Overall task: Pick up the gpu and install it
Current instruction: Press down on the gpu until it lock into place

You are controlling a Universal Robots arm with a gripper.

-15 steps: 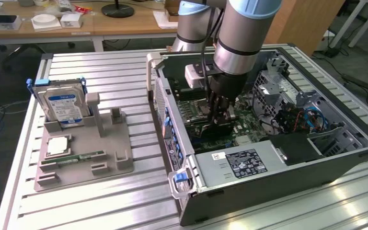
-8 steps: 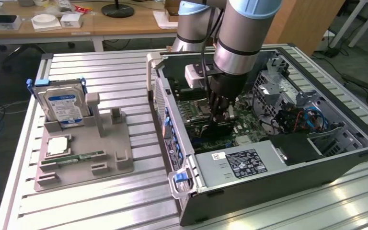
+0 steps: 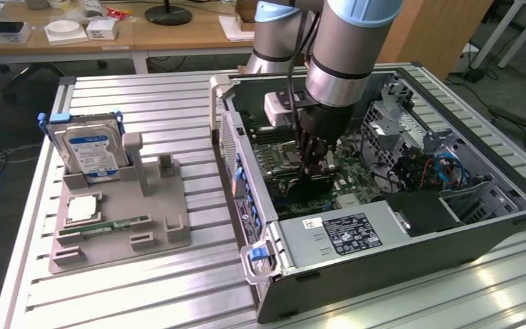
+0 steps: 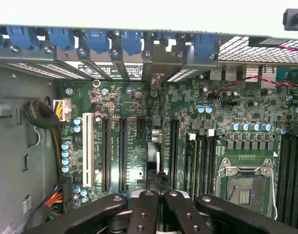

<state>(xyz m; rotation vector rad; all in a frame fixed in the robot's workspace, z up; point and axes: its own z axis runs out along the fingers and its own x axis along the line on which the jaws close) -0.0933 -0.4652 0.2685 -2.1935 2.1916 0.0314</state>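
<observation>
Claw (image 3: 315, 171) fingers (image 4: 180, 207) are clamped narrow on the gpu (image 4: 154, 161), seen edge-on as a thin upright card directly beneath them inside the open computer case (image 3: 482, 205). Just below the card lies the green motherboard (image 4: 134, 122), its long black slots flanking the card. Well apart from the claw, outside the case, a grey holder (image 3: 144, 212) carries a blue-labelled hard drive (image 3: 90, 151).
</observation>
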